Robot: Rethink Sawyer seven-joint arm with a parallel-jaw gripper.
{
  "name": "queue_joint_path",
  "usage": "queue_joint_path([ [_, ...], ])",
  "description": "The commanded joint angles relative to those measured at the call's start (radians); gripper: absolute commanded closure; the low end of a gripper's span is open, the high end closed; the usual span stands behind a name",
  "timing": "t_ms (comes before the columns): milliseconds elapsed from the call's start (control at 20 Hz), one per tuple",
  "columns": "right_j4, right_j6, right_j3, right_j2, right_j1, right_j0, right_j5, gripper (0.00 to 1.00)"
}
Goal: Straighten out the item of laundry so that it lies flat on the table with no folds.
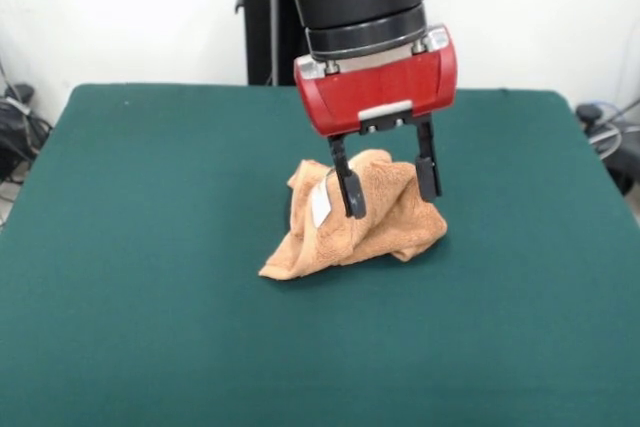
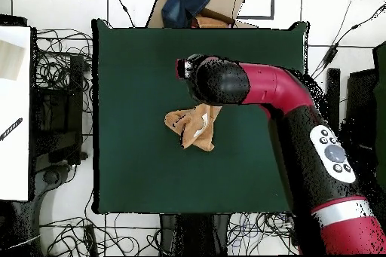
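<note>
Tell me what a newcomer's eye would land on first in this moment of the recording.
First the red and black gripper, coming down from the top of the front view with its two fingers spread apart over the crumpled orange-tan towel. The towel sits bunched in a heap near the middle of the dark green table, its white label showing. In the overhead view the red arm reaches across the table from the lower right.
</note>
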Motion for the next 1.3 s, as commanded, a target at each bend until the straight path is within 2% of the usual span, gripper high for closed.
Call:
queue_joint_path([
  [50, -0.003, 0.003, 0.105, 0.029, -0.050, 0.020, 0.049, 0.00],
  [150, 0.012, 0.048, 0.218, 0.029, -0.128, -0.004, 0.010, 0.00],
  [300, 0.019, 0.075, 0.317, 0.022, -0.201, -0.027, -0.022, 0.00],
  [700, -0.002, 0.100, 0.416, 0.007, -0.228, -0.058, -0.115, 0.00],
  [850, -0.028, 0.112, 0.425, -0.016, -0.208, -0.050, -0.168, 0.00],
  [1300, -0.080, 0.068, 0.306, -0.059, -0.030, -0.010, -0.247, 0.00],
])
